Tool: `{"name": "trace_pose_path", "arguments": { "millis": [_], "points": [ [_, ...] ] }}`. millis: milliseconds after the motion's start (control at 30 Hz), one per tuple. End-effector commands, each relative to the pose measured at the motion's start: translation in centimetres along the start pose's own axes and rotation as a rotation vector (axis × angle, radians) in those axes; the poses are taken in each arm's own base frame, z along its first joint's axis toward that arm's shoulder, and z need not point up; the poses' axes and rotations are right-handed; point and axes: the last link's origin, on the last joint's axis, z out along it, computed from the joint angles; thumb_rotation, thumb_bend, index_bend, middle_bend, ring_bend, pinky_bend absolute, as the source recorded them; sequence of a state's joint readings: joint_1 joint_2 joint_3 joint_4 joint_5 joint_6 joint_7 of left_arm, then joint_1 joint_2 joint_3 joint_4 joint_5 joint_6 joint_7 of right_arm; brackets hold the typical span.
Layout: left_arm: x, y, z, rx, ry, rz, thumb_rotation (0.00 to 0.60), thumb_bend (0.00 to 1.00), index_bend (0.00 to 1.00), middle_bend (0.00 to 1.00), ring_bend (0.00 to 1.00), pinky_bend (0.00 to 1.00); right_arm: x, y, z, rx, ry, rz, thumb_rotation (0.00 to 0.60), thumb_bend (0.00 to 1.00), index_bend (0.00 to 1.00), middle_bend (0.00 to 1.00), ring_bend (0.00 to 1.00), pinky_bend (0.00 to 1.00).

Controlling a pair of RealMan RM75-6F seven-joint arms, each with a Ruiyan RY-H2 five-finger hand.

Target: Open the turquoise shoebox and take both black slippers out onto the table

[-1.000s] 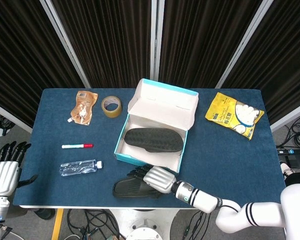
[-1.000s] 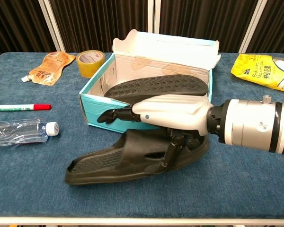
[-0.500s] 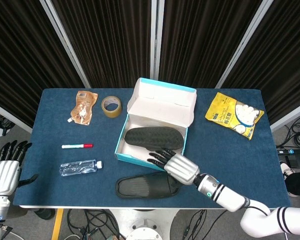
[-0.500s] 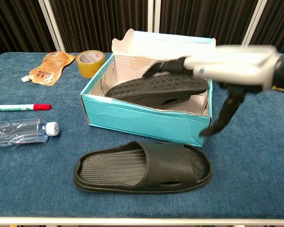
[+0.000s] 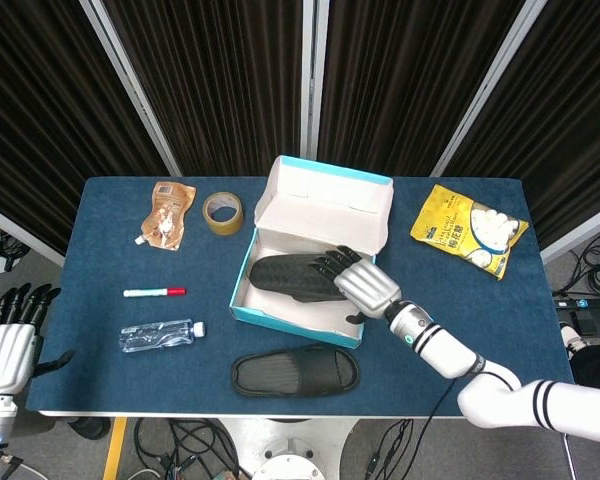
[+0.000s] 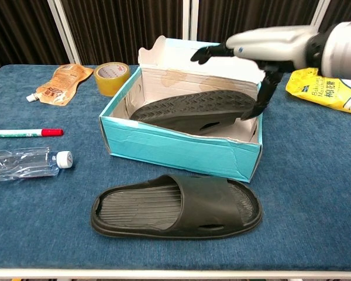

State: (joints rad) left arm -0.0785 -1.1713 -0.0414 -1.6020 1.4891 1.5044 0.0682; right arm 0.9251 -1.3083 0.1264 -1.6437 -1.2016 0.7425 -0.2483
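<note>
One black slipper is lying sole-up inside the open turquoise shoebox, tilted against the box walls. I am judging it light, rubbery and bendy, with a ribbed sole that should not slip much; its toe end at three o'clock looks like the easiest place for me to take hold, thumb under and fingers over. The other slipper is already resting flat on the table, strap up, just at six o'clock of the box.

I am hovering my right hand over the boxed slipper's three o'clock end, fingers spread and stretched toward nine o'clock, thumb hanging down near the toe; whether it is touching I cannot tell, and I am gripping nothing. My left hand is waiting off the table's edge at eight o'clock, fingers apart and empty.
</note>
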Motion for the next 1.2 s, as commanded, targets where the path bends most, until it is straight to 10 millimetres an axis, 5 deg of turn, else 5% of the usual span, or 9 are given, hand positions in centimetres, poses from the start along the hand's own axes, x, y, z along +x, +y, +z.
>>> {"name": "trace_pose_path", "arguments": {
  "millis": [33, 500, 667, 867, 1200],
  "points": [
    [-0.1, -0.1, -0.1, 0.003, 0.000, -0.003, 0.600, 0.07, 0.12, 0.09, 0.00, 0.04, -0.6, -0.5, 1.9, 0.005, -0.032, -0.043, 0.600, 0.02, 0.00, 0.07, 0.00, 0.00],
    [-0.3, -0.5, 0.0, 0.013, -0.002, -0.018, 0.600, 0.07, 0.12, 0.09, 0.00, 0.04, -4.6, -1.2, 5.4, -0.034, -0.097, -0.382, 0.600, 0.13, 0.10, 0.14, 0.00, 0.08],
    [-0.5, -0.7, -0.3, 0.016, -0.002, -0.022, 0.600, 0.07, 0.12, 0.09, 0.00, 0.04, -5.2, -1.4, 6.0, -0.052, -0.087, -0.464, 0.600, 0.34, 0.28, 0.22, 0.11, 0.17],
    [-0.5, -0.8, -0.3, 0.018, 0.002, -0.027, 0.600, 0.07, 0.12, 0.09, 0.00, 0.04, -4.5, -1.7, 6.0, -0.034, -0.004, -0.570, 0.600, 0.62, 0.60, 0.43, 0.34, 0.38],
    [-0.4, -0.6, 0.2, 0.008, 0.007, -0.026, 0.600, 0.07, 0.12, 0.09, 0.00, 0.04, -2.0, -2.3, 5.1, 0.039, 0.161, -0.772, 0.600, 0.63, 0.66, 0.48, 0.39, 0.41]
  ]
}}
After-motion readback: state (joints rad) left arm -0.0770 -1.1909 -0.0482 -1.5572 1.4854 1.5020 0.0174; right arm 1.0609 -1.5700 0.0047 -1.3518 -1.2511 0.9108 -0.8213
